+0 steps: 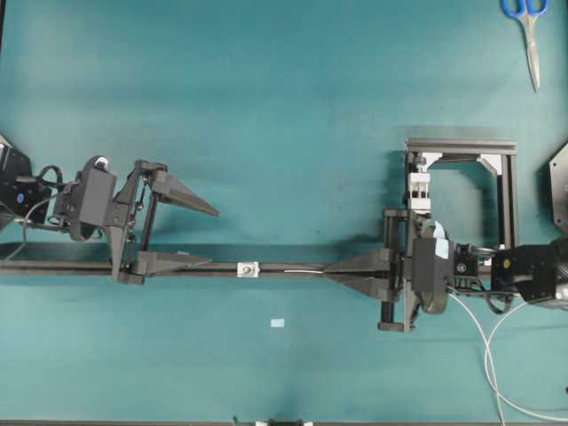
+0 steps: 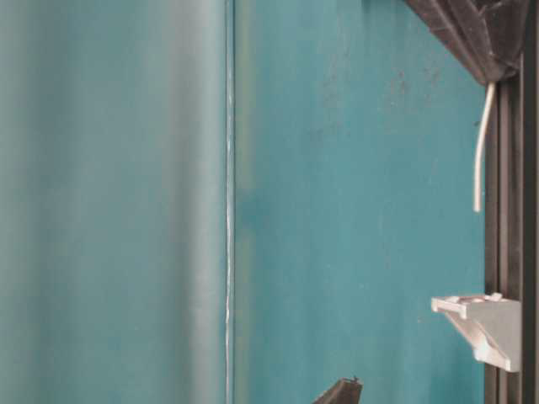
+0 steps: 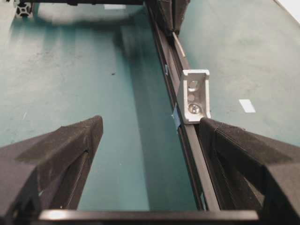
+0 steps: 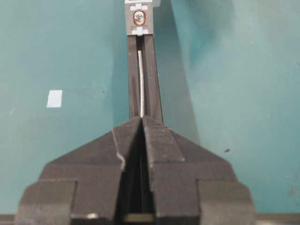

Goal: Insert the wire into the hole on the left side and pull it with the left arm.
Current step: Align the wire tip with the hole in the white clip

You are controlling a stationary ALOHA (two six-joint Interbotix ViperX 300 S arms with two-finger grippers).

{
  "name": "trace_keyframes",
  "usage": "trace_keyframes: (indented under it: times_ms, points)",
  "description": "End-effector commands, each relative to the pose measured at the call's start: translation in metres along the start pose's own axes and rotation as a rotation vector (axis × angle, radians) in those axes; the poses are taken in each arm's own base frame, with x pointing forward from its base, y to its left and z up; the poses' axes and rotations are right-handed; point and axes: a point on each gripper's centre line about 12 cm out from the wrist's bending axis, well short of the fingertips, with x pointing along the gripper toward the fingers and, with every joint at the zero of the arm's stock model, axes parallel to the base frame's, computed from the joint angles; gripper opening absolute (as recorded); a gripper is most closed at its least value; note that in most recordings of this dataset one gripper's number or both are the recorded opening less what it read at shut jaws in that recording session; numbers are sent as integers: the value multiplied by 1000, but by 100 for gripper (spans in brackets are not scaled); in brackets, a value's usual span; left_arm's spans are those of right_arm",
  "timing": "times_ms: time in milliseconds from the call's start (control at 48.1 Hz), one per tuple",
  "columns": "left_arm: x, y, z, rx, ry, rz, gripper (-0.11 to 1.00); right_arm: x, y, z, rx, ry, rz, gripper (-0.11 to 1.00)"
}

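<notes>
**Wire tip lined up, short of the hole**

The right tool (image 1: pixel 330 273), its two black tapered fingers pressed together, pinched the thin whitish-grey wire (image 1: pixel 302 271) so a stiff straight tip stuck out. The tip lay along the long black rail (image 1: pixel 53 268) on the teal worktop (image 1: pixel 266 106), pointing toward the small dark hole (image 3: pixel 193 85) in the tiny white-silver block (image 1: pixel 248 269), near it but apart. Insertion looked to be the step in hand. Next, the tip would probably need pushing straight along the rail, level with the opening. The left tool (image 1: pixel 213 237) waited beyond the block, spread wide, one finger over the rail.
</notes>
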Motion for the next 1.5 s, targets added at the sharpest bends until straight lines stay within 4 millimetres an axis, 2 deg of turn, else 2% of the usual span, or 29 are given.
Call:
trace_keyframes:
  times_ms: [0,623,1475]
  points:
    - [2,-1,7,0,-26,-3,65,2,0,5,14,-10,-3,-8]
    - [1,-1,8,0,-30,-3,65,9,-3,8,16,-19,-17,-8]
    - [3,-1,8,0,-26,-3,65,29,2,9,0,4,-18,-8]
